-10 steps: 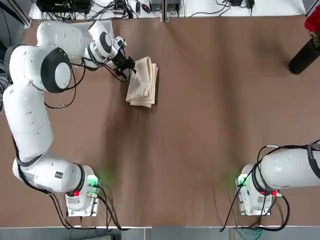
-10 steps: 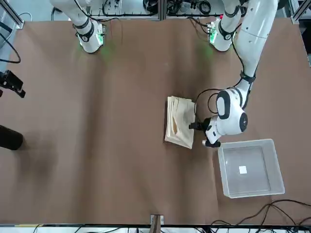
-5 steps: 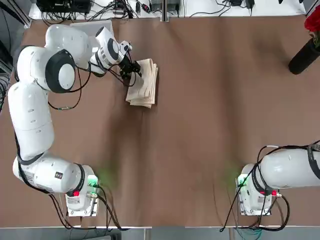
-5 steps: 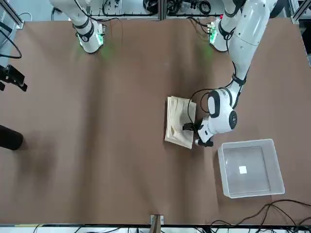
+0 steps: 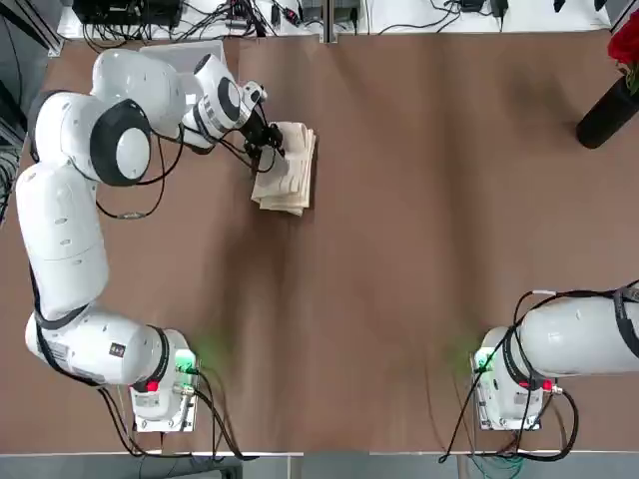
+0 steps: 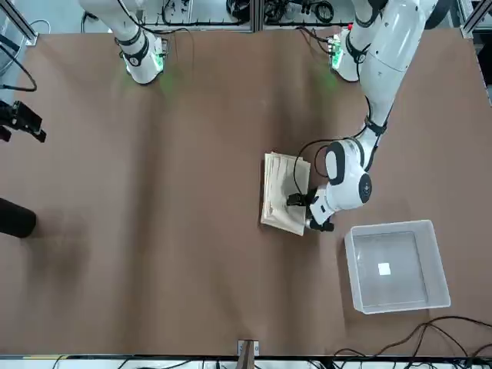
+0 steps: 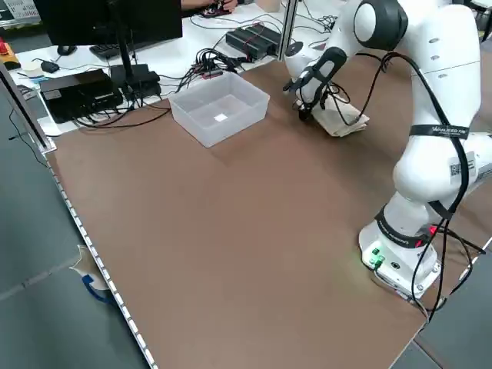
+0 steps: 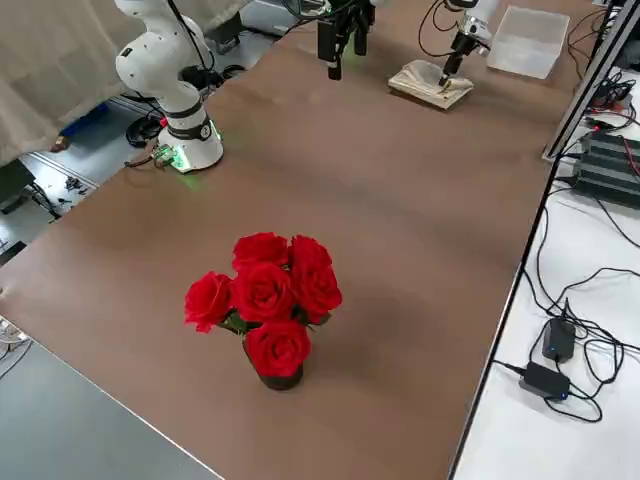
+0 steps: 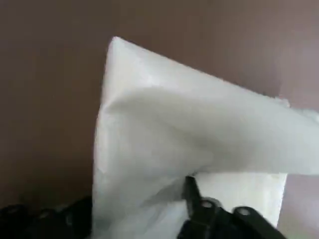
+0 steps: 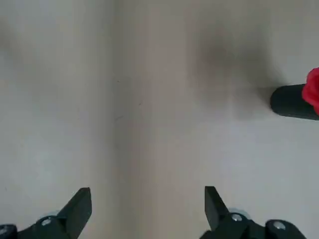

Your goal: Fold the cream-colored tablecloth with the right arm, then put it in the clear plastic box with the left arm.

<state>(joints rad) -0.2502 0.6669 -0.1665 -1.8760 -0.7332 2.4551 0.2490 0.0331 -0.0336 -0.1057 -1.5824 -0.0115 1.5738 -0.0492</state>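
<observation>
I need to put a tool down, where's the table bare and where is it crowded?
Bare: the wide brown table between the arm bases and the rose vase. Crowded: the far left corner, with folded tablecloth, left gripper and clear box.

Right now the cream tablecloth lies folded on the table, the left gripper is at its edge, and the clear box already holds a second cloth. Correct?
Not quite: the clear plastic box is empty, as the front view shows, with only a small white mark on its bottom. The rest holds: the cream tablecloth lies folded on the table and the left gripper is at its edge.
</observation>
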